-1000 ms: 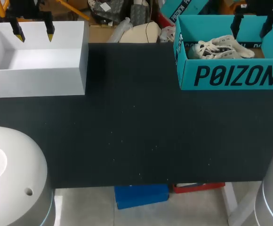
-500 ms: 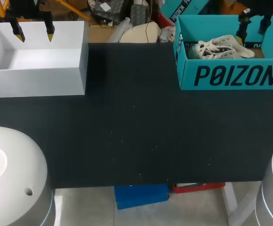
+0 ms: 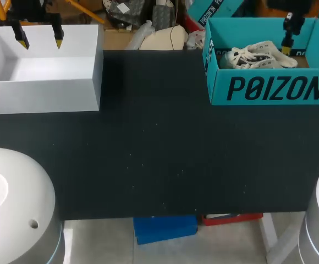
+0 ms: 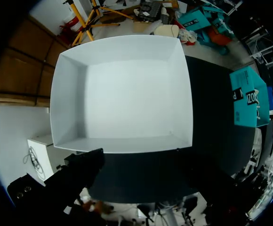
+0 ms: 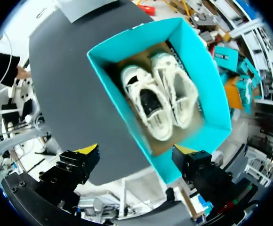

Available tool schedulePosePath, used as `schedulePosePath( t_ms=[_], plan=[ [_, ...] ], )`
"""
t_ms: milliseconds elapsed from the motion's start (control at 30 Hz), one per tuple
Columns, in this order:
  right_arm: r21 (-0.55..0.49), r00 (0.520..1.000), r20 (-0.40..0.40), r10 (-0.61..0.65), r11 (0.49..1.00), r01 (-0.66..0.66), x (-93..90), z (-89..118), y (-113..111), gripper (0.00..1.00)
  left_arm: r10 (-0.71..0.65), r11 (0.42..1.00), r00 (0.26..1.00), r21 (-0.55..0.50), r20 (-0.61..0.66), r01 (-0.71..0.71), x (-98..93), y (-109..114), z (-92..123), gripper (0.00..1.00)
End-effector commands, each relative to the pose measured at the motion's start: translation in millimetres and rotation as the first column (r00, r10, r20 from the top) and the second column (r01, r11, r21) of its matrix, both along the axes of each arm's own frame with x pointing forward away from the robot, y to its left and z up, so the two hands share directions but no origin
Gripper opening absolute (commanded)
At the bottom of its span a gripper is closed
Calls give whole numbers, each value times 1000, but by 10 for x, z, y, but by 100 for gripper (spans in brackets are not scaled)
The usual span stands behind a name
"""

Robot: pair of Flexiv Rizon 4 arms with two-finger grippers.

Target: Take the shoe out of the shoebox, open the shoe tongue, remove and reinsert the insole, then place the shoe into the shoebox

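- We are at the first step: taking the shoe out. Nothing is lifted yet.
- The teal shoebox (image 3: 269, 88) sits open at the far right of the black table (image 3: 159, 154). A pair of white shoes (image 5: 162, 101) lies side by side on its floor, laces up.
- Our right gripper (image 5: 136, 151) hangs above the shoebox, over the right end of the pair. Its fingers are spread wide, hold nothing and are clear of the shoes.
- Our left gripper (image 3: 39, 39) hangs over the white box (image 3: 44, 93) at the far left, well apart from the shoebox. Its two yellow tips stand apart and hold nothing. The white box has nothing in it.
- The task names one shoe but two lie here, so we first have to settle on one. The shoe lying toward the middle of the box looks easier, with more room around it.
- Next, we judge, the right gripper must come down inside the shoebox walls without clipping the rim. It should line its fingers across that shoe and close on a firm part, such as the collar or heel.
- The shoes touch along their length, so a finger may have to wedge between them, or the second shoe may be dragged along.
- After the grasp, the lift should go straight up until the sole clears the rim, then toward the bare middle of the table.
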State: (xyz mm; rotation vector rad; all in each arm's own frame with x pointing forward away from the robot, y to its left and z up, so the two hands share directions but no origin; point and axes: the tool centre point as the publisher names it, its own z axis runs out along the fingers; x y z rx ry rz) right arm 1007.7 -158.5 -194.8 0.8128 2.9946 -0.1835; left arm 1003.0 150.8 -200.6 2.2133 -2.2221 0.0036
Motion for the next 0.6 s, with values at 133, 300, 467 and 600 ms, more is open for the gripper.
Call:
schedulePosePath(
  t_ms=[133,300,467,600],
  plan=[
    [-16,784,26,620,784,-620,331,-62,86,48,2,1000,1000,3,-1,-2,-7,-6,5,100],
    [-36,762,58,646,764,-645,506,-288,146,37,2,1000,1000,3,-1,-2,-7,-6,5,100],
    [-65,748,35,663,748,-660,595,-599,136,38,2,1000,1000,3,-1,-2,-7,-6,5,100],
    [-48,742,41,669,743,-667,631,-807,130,38,2,1000,1000,3,-1,-2,-7,-6,5,100]
  ],
)
